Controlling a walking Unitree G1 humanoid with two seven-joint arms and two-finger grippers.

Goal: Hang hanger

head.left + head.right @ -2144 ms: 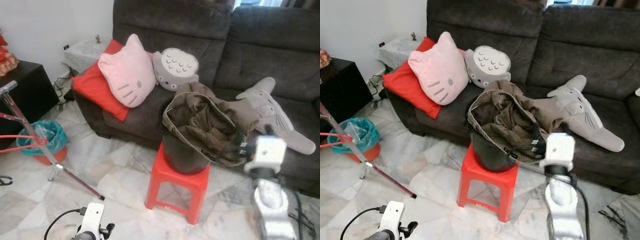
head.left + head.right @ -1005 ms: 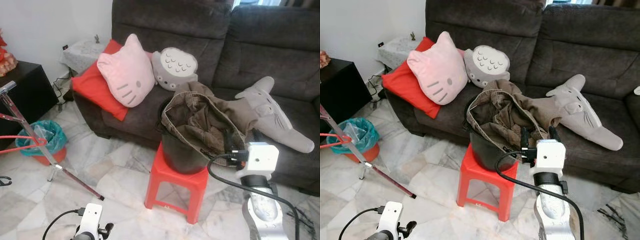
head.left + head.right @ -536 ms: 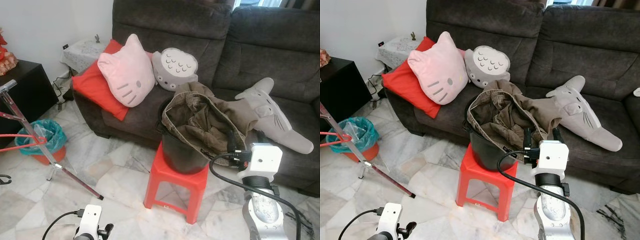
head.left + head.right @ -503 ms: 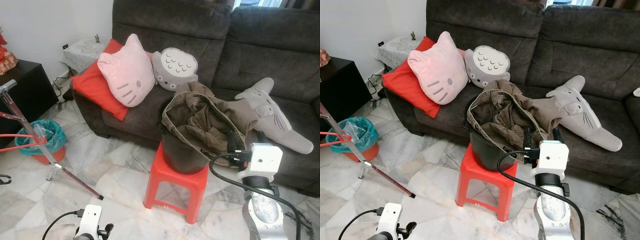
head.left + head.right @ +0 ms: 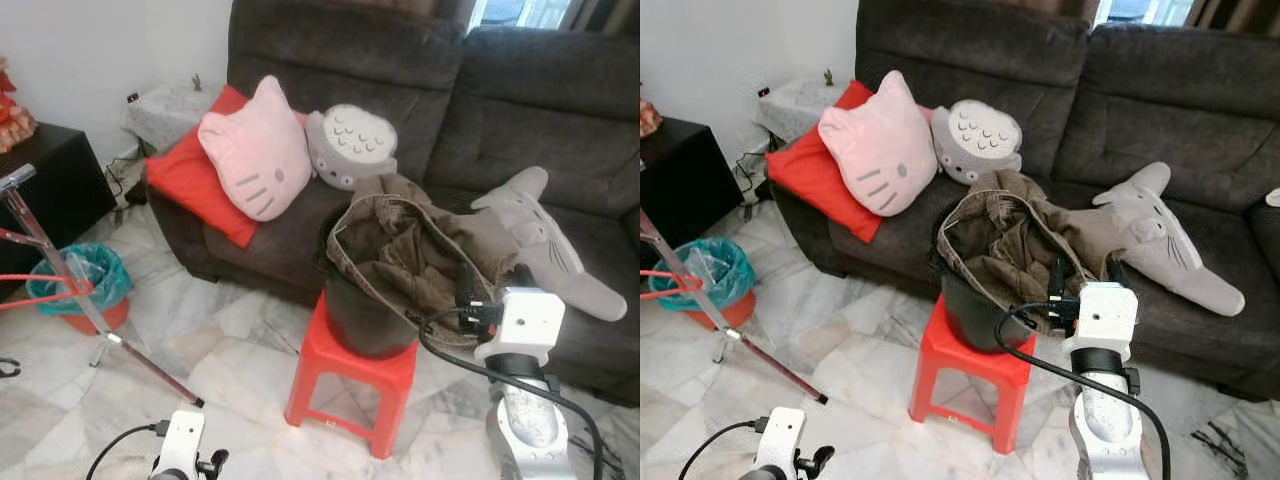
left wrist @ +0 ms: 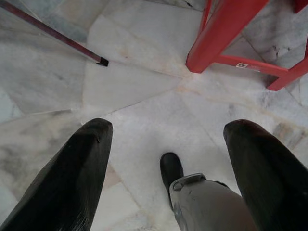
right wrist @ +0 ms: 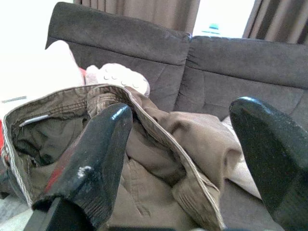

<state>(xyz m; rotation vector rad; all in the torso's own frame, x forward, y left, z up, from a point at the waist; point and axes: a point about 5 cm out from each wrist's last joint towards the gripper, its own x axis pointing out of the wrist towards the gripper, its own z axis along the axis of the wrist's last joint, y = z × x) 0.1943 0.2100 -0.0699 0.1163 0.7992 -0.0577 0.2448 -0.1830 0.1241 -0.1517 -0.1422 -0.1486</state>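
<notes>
Two open end effectors: right (image 5: 1085, 270) beside trousers (image 5: 1015, 240).

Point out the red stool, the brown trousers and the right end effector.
red stool (image 5: 350, 355), left eye view, seat edge.
brown trousers (image 5: 400, 250), left eye view, bunched cloth in bucket.
right end effector (image 7: 180, 144), right wrist view, between open fingertips.

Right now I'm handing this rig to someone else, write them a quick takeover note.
Right gripper: open, empty, raised at the near edge of the brown trousers, which are draped over the black bucket on the red stool in front of the sofa.
Left gripper: open, empty, hanging idle low over the marble floor.
Red hanger: on the metal rack to the left.
Done: nothing grasped.
Left: grip the trousers, then hang them.
</notes>
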